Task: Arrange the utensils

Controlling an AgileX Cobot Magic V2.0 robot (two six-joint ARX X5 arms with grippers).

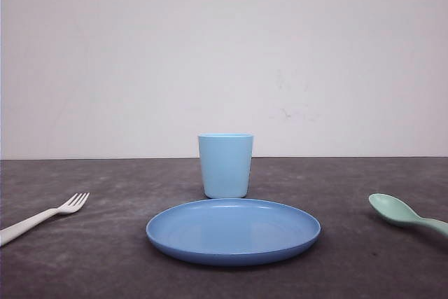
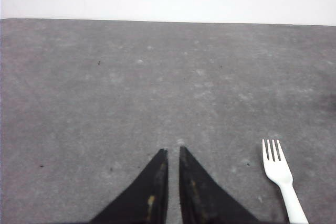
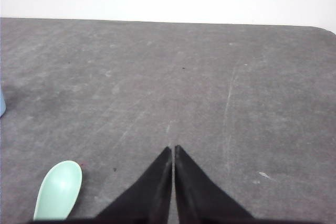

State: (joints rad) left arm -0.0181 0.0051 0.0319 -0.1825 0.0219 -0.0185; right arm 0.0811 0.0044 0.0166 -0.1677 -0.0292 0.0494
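On my feed: white plastic fork (image 1: 43,216), four tines, flat on the mottled grey bench (image 1: 105,264), left of the glossy round blue plate (image 1: 233,230); mint-green spoon (image 1: 406,213), oval bowl, right of it; smooth light-blue cup (image 1: 225,164) behind; left end effector (image 2: 172,153) and right end effector (image 3: 173,150), black tapered fingers nearly touching, empty.

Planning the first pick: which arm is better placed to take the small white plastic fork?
The left. In the front view the white plastic fork lies left of the round blue plate, and in the left wrist view it sits just beside the closed left gripper. The mint-green spoon lies by the right gripper.
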